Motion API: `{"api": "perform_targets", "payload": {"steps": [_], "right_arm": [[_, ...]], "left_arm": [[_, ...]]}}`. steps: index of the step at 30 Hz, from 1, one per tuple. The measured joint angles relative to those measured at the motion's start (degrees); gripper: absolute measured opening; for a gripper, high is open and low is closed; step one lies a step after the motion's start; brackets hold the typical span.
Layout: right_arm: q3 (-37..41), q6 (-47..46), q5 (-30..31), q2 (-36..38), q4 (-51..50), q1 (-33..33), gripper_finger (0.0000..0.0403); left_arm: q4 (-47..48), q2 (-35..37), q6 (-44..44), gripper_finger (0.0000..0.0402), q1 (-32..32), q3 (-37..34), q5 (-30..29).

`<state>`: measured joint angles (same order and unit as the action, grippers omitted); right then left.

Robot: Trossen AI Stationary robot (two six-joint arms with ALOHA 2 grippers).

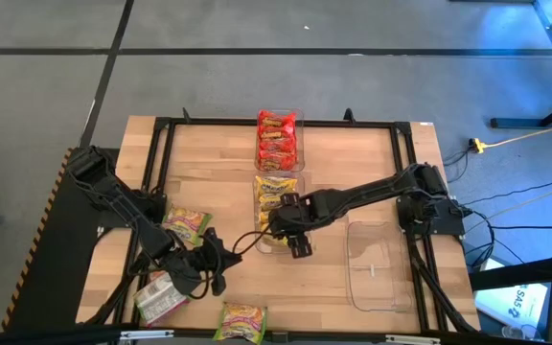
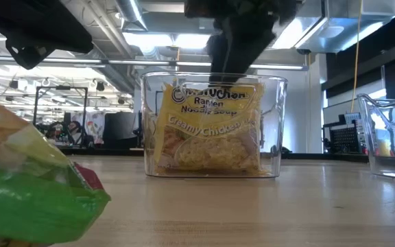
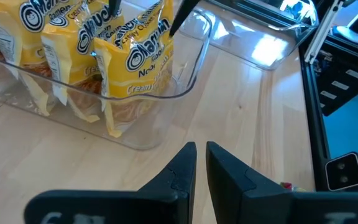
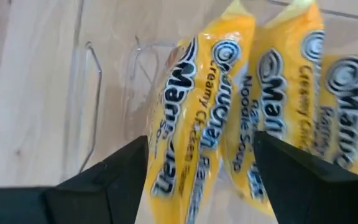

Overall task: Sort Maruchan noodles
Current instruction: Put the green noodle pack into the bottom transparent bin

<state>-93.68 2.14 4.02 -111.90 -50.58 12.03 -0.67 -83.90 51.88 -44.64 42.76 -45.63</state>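
standing at the front edge of the table, the nearest thing to me is a green and pink noodle packet (image 1: 241, 320) lying flat by the rim, with another one (image 1: 160, 298) close to it under the left arm and a third green and pink packet (image 1: 186, 224) a little further in. the left gripper (image 3: 201, 163) hovers well above bare wood between them, fingers pressed nearly together and holding nothing; it looks to be waiting.

just beyond is where the work is. the right gripper (image 4: 199, 155) hangs over the near end of the middle bin (image 2: 213, 125), its fingers spread apart on either side of a yellow creamy chicken packet (image 4: 185, 134) that stands on edge inside. my guess is that this is the let-go step of a drop: the packet seems to rest in the bin on its own, leaning on the other yellow packets (image 3: 48, 43) behind it. the next move calls for a straight lift out, so the fingers don't drag the wrapper or nudge the clear wall, and then a reach for one of the loose green and pink ones.

off to the right arm's side sits an empty clear bin (image 1: 379, 265), likely meant for those. farthest back, in line with the yellow bin, a third bin (image 1: 278, 142) holds red packets (image 1: 276, 134).
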Motion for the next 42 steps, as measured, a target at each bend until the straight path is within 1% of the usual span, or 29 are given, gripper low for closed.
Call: {"api": "perform_targets", "payload": {"steps": [3, 5, 8, 10, 12, 14, 17, 21, 24, 28, 30, 34, 35, 38, 42], "right_arm": [[-3.2, -2.4, -0.8, 0.6, -2.4, 1.1, 0.0264], [-3.9, -4.8, -1.0, 1.7, -3.7, 3.0, 0.0264], [-3.5, -9.6, -1.5, 2.9, -4.8, 7.4, 0.0264], [-2.5, -12.3, 0.0, 3.2, -4.5, 11.0, 0.0264], [-1.7, -14.8, 3.8, 3.1, -2.6, 15.4, 0.0264], [0.0, -17.0, 7.4, 3.1, 1.1, 19.7, 0.0264], [3.8, -18.8, 11.6, 2.9, 9.5, 24.7, 0.0264], [8.0, -19.9, 17.0, 2.9, 23.3, 28.8, 0.0264], [12.0, -20.0, 17.2, 2.9, 34.0, 30.1, 0.0264], [15.6, -22.2, 16.8, 2.9, 45.0, 30.0, 0.0264], [17.1, -23.4, 16.4, 2.9, 48.2, 29.6, 0.0264], [19.3, -24.1, 16.0, 2.9, 51.1, 29.1, 0.0264], [19.9, -24.3, 16.0, 2.9, 50.9, 29.0, 0.0264], [21.6, -25.0, 15.6, 2.9, 48.2, 28.8, 0.0264], [24.1, -27.8, 15.8, 2.9, 47.4, 28.8, 0.0264]], "left_arm": [[-0.1, 0.0, 0.0, 0.0030, 0.1, 0.0, -0.2], [-0.5, 0.0, 0.3, 0.0030, 0.1, 0.0, -0.1], [-2.5, -0.5, 0.0, 0.0030, 0.2, 0.0, 2.5], [-4.6, -1.5, -1.0, 0.0030, 0.1, 0.0, 4.3], [-6.6, -2.7, -1.1, 0.0030, 0.1, 0.0, 6.5], [-8.9, -3.9, -1.0, 0.0030, -0.1, 0.3, 9.9], [-8.7, -4.9, -1.0, 0.0030, -1.1, 1.8, 13.8], [-6.8, -4.9, -1.0, 0.0023, -3.2, 5.3, 16.2], [-3.9, -4.8, 1.9, 0.0015, -5.6, 8.3, 17.6], [-0.4, -6.3, 11.2, 0.0009, -9.9, 10.0, 18.8], [-0.5, -7.6, 16.9, 0.0007, -12.2, 10.1, 18.6], [-1.1, -12.1, 28.4, 0.0005, -15.7, 10.1, 18.7], [-2.3, -13.5, 30.2, 0.0005, -16.2, 10.1, 18.7], [-8.7, -18.0, 31.8, 0.0005, -16.6, 10.1, 17.0], [-21.3, -23.9, 30.5, 0.0005, -15.3, 10.1, 18.5]]}}
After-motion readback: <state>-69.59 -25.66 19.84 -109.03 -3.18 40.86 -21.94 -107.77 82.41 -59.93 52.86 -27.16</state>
